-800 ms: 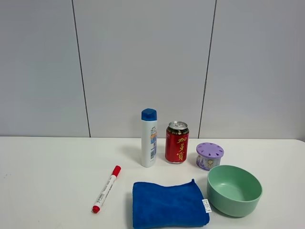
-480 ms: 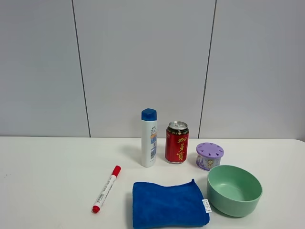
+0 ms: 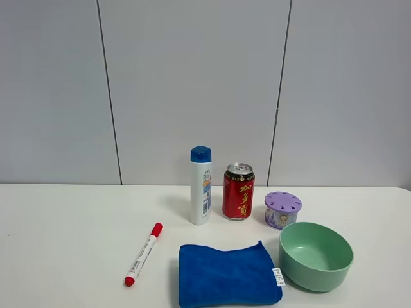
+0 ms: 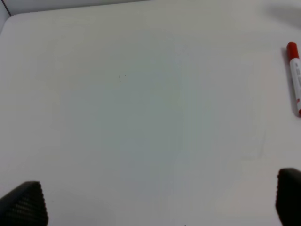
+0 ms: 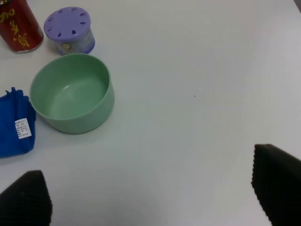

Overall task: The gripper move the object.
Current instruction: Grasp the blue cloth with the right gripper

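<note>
The royal-blue folded cloth [image 3: 228, 276] lies flat at the front middle of the white table, its small white tag [image 3: 279, 276] facing the green bowl [image 3: 316, 255]. Its tagged edge also shows in the right wrist view [image 5: 14, 126]. No arm shows in the exterior high view. My left gripper [image 4: 157, 200] is open over bare table, far to the left of the cloth; only its black fingertips [image 4: 26, 203] show. My right gripper [image 5: 150, 195] is open and empty, to the right of the bowl [image 5: 73, 92], well clear of the cloth.
A red-capped marker [image 3: 144, 253] lies left of the cloth and shows in the left wrist view [image 4: 294, 77]. A blue-capped white bottle [image 3: 201, 185], a red can [image 3: 238, 191] and a purple-lidded tub [image 3: 282, 209] stand behind the cloth.
</note>
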